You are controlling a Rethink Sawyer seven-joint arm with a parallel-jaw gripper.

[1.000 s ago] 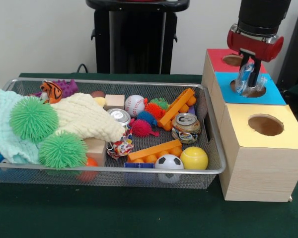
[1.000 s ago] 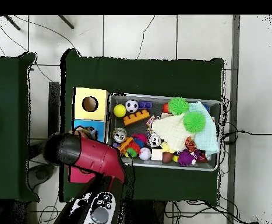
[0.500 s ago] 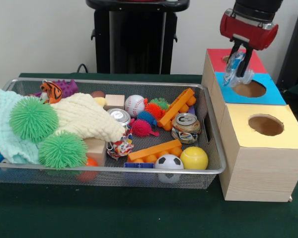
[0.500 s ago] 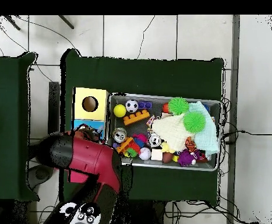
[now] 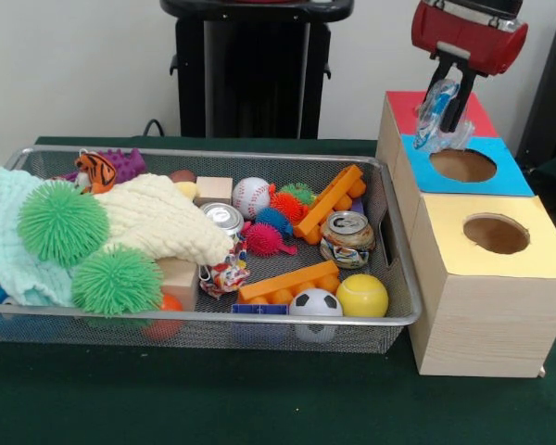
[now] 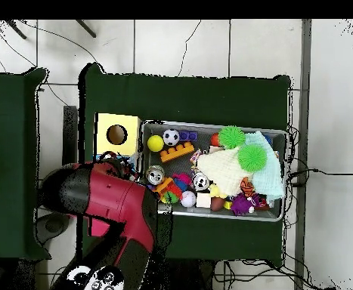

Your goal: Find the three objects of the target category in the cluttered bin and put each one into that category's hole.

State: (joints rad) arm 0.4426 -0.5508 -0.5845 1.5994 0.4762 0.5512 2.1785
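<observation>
At upper right of the front view, the red and black robot gripper (image 5: pixel 448 104) hangs above the wooden sorting box (image 5: pixel 482 306), its dark fingers (image 5: pixel 462 100) pinched on a crumpled clear plastic bottle (image 5: pixel 439 118) held above and to the left of the blue panel's round hole (image 5: pixel 462 165). The silver wire-mesh bin (image 5: pixel 398 278) fills the left and centre of the frame, with two dented drink cans (image 5: pixel 347 238) among balls, orange blocks and a cream cloth (image 5: pixel 162 219).
</observation>
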